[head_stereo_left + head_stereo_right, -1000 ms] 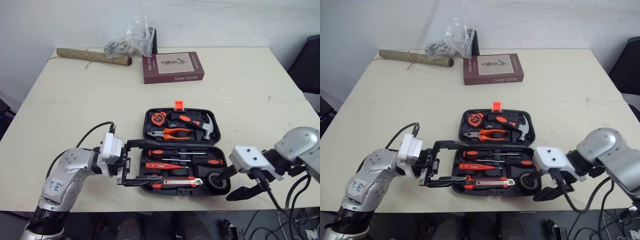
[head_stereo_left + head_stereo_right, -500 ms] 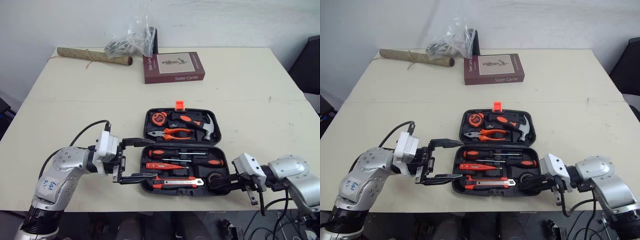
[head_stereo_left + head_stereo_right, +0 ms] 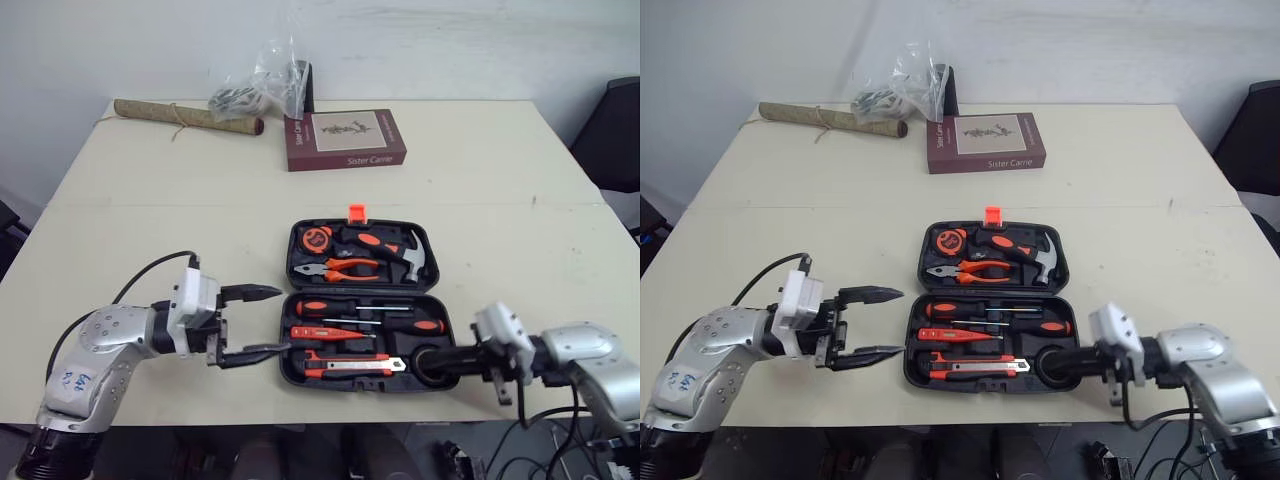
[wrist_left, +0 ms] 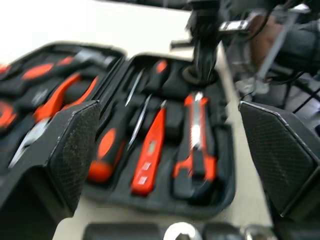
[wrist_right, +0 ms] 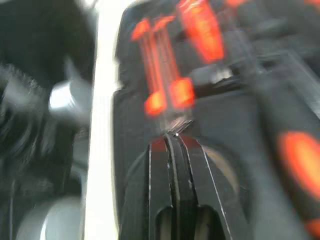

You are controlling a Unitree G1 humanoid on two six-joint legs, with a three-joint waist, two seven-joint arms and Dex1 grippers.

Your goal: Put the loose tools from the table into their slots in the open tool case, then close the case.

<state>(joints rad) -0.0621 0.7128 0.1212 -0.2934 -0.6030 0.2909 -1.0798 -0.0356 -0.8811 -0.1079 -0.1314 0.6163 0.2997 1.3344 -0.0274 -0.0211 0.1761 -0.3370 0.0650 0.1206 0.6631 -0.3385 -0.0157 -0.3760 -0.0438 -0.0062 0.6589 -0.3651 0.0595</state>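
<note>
The open black tool case (image 3: 286, 340) lies near the table's front edge. Its far half holds a hammer (image 3: 415, 255), pliers (image 3: 338, 268) and a tape measure (image 3: 316, 238). Its near half holds screwdrivers (image 3: 340, 305), an orange utility knife (image 3: 355, 367) and a black tape roll (image 5: 227, 172) in the right corner. My left gripper (image 3: 272, 322) hovers open and holds nothing, just left of the case. My right gripper (image 3: 420, 365) is shut and lies level, with its tips over the tape roll's hole. Whether they touch the roll I cannot tell.
A maroon book (image 3: 345, 139), a rolled mat (image 3: 185, 113) and a clear plastic bag (image 3: 262, 85) sit at the table's far side. An orange latch (image 3: 356, 211) sticks out of the case's far edge. A dark chair (image 3: 615, 130) stands past the right edge.
My left gripper drew back left, off the case's edge, and its fingers narrowed a little. My right gripper shut, dropped level and pushed left to the tape roll.
</note>
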